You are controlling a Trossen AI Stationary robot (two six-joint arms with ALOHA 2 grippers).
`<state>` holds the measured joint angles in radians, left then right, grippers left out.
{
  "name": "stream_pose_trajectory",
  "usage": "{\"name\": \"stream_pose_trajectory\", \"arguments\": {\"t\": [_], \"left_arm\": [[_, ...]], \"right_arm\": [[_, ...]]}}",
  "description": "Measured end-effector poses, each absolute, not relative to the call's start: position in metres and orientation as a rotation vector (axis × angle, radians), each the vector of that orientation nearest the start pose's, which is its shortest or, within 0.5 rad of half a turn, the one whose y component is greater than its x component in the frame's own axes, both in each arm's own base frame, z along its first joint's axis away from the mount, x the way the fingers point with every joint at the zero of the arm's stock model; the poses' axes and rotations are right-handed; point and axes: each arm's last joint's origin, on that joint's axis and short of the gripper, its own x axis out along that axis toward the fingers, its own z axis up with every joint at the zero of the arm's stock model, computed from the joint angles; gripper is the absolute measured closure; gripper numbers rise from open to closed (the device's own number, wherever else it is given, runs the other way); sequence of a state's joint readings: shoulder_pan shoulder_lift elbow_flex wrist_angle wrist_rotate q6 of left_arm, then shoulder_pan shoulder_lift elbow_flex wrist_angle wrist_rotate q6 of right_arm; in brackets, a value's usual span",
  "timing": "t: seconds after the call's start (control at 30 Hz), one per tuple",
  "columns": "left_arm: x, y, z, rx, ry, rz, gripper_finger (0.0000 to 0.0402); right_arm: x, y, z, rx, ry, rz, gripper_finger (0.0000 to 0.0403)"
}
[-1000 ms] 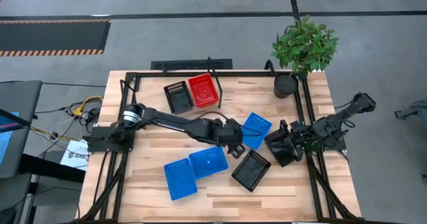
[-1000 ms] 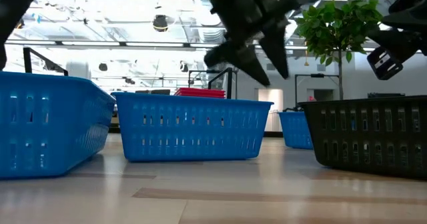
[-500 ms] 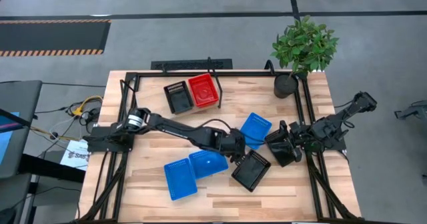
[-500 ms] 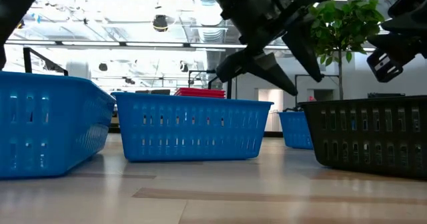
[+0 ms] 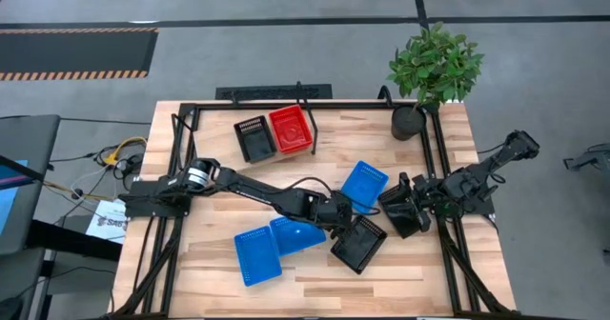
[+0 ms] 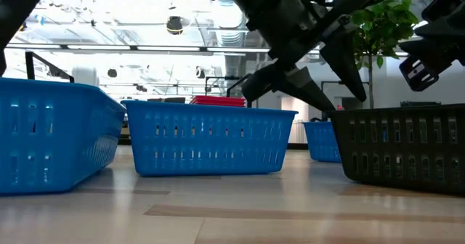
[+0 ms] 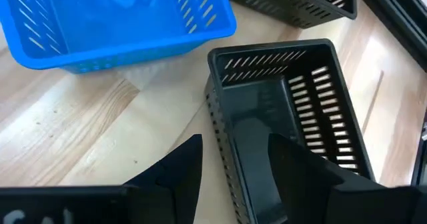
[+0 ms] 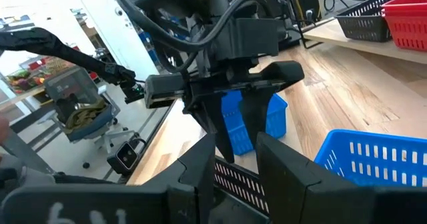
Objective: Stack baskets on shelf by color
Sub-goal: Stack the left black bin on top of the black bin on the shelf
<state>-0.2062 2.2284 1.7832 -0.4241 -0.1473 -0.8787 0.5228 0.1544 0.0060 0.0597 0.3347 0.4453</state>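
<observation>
Left claw (image 7: 233,161): hanging open, fingers straddling black basket (image 7: 287,111) wall
Right claw (image 5: 400,209): waiting at desk's (image 5: 219,272) right edge, slightly parted

Both arms are dark, near-black, built of slim links with chunky joints. The left arm (image 5: 257,189) carries a silver ring near its base and a black cable looping along it. Fingers (image 7: 303,171) are matte black wedges.

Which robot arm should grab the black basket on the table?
The left. Its gripper hangs right over the black basket with open fingers either side of its wall. The right gripper waits beside it, near the table's edge.
</observation>
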Motion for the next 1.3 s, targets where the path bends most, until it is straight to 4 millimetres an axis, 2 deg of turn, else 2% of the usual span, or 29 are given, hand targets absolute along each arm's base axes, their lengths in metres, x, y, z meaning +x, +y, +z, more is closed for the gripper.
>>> {"name": "stream_pose_trajectory", "arguments": {"t": [0.63, 0.8, 0.93, 1.1, 1.3], "left_arm": [[0.478, -0.106, 0.187, -0.643, 0.819, 0.323, 0.0243], [0.483, -0.109, 0.166, -0.659, 0.88, 0.295, 0.0243], [0.488, -0.109, 0.167, -0.672, 0.888, 0.273, 0.0251], [0.489, -0.107, 0.177, -0.624, 0.867, 0.315, 0.0291], [0.488, -0.107, 0.181, -0.602, 0.88, 0.308, 0.0388]], "right_arm": [[0.097, 0.045, 0.157, 0.4, 0.136, 0.163, 0.0269], [0.097, 0.045, 0.157, 0.4, 0.135, 0.163, 0.0269], [0.097, 0.045, 0.157, 0.4, 0.137, 0.163, 0.0269], [0.097, 0.045, 0.157, 0.398, 0.14, 0.162, 0.0269], [0.097, 0.045, 0.157, 0.398, 0.14, 0.162, 0.0269]]}}
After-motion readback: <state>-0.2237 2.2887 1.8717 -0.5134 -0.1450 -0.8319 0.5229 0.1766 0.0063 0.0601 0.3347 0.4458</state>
